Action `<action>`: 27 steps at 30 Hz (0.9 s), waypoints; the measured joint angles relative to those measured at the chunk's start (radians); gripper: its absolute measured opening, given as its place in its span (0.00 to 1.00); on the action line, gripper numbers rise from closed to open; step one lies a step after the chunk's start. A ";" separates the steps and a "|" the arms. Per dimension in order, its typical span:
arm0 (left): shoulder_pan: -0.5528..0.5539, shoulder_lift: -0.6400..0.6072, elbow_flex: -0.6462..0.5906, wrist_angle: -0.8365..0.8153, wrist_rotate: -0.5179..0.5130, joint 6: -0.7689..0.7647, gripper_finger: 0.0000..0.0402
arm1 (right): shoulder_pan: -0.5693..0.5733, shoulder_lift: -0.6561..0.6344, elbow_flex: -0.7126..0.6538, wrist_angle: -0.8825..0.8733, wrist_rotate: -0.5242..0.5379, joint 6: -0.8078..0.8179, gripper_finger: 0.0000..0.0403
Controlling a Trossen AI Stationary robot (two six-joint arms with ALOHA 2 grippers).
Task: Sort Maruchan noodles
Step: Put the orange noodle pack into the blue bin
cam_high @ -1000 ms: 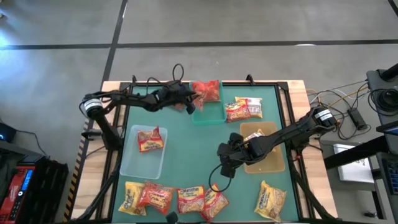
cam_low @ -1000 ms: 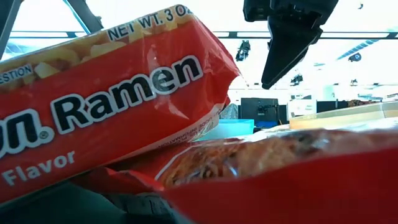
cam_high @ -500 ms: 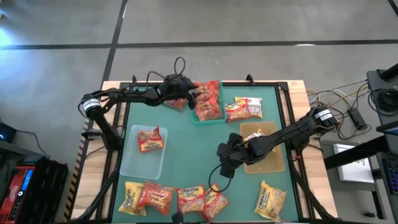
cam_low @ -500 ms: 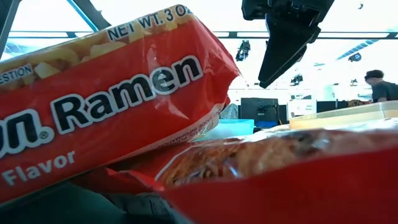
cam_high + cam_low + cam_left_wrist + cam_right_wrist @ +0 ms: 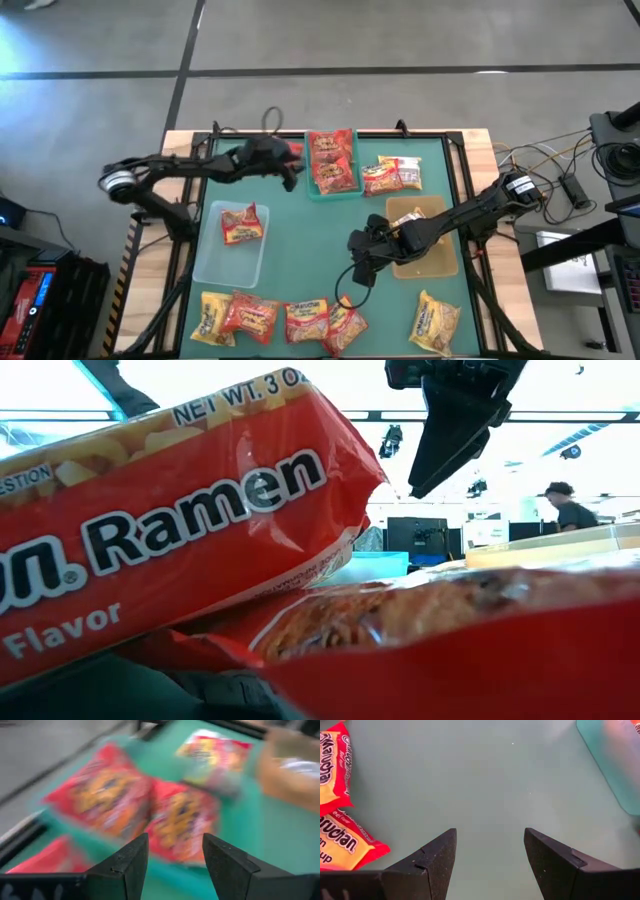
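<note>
Two red Maruchan noodle packets [image 5: 334, 146] [image 5: 336, 177] lie side by side in the teal bin [image 5: 312, 190] at the far middle; the left wrist view shows them blurred [image 5: 100, 800] [image 5: 182, 820]. My left gripper [image 5: 292, 172] [image 5: 175, 842] hangs open just left of that bin, holding nothing. One red packet [image 5: 243, 222] lies in the clear bin [image 5: 225, 265], and another packet [image 5: 410, 215] in the tan bin [image 5: 432, 262]. My right gripper [image 5: 360, 272] [image 5: 490, 837] hovers open over bare mat at mid-table. Several packets [image 5: 300, 320] lie along the near edge.
Two more packets [image 5: 390, 175] lie on the mat right of the teal bin, and one [image 5: 436, 320] at the near right. In the low view, red packets [image 5: 170, 530] fill the foreground, with my right gripper's fingers [image 5: 450, 430] above. A person [image 5: 570, 505] stands far behind.
My left gripper has let go of a red packet, which now lies in the teal bin's near half beside the other one. The gripper has then drawn back toward the table's left edge, away from the bin. My right gripper has kept still.
</note>
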 joint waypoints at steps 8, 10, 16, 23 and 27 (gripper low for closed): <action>0.016 -0.226 -0.207 0.008 -0.419 -0.052 0.42 | 0.000 0.000 0.000 0.016 0.000 0.000 0.56; 0.034 -0.230 -0.216 0.005 -0.430 -0.074 0.42 | 0.000 0.000 0.000 0.016 0.000 0.000 0.56; 0.079 -0.176 -0.217 0.005 -0.433 -0.108 0.41 | 0.000 0.000 0.000 0.016 0.000 0.000 0.56; 0.114 -0.065 -0.161 0.009 -0.406 -0.129 0.38 | 0.000 0.000 0.000 0.020 0.000 0.000 0.56; 0.119 0.039 -0.092 0.004 -0.380 -0.151 0.36 | 0.000 0.000 0.000 0.023 0.000 0.000 0.56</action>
